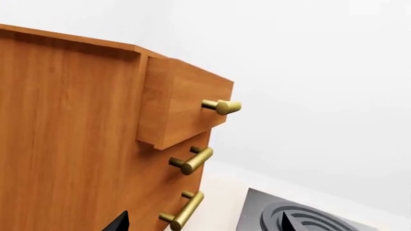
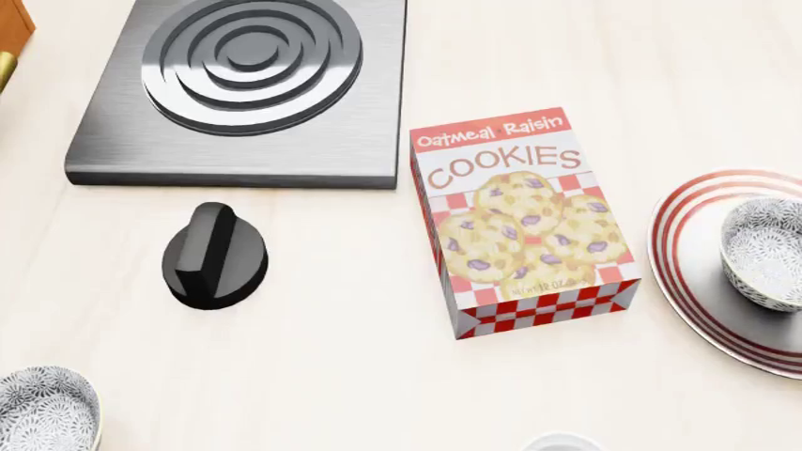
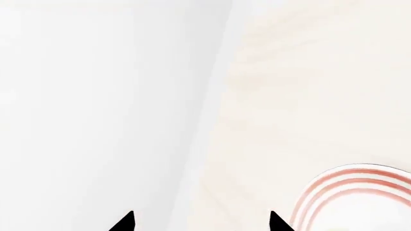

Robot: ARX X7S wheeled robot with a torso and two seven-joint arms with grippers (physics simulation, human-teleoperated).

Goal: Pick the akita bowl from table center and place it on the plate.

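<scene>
A: Going left to right over the head view, what lies on the table (image 2: 376, 376)?

B: At the near left corner, a speckled bowl (image 2: 44, 411), cut by the frame. Then a black knob (image 2: 214, 256), with the stove burner (image 2: 251, 61) behind it. In the middle stands a cookie box (image 2: 527, 221). At the far right the plate (image 2: 701, 282) with red rings carries the akita bowl (image 2: 764, 252), which sits inside the rings and looks upright.

A: So the bowl is placed?

B: I judge so; one bowl rests on the plate already.

A: How would it handle?

B: Probably stiff, light, glazed and slick, and liable to chip. Pinching the rim wall, one finger inside and one outside, seems safest.

A: The claws?

B: The left gripper (image 1: 202, 226) shows only dark tips, set wide apart, holding nothing, facing a wooden cabinet (image 1: 77, 134) with brass handles (image 1: 192, 161). The right gripper (image 3: 200, 226) is likewise spread wide and empty, beside the plate's edge.
</scene>
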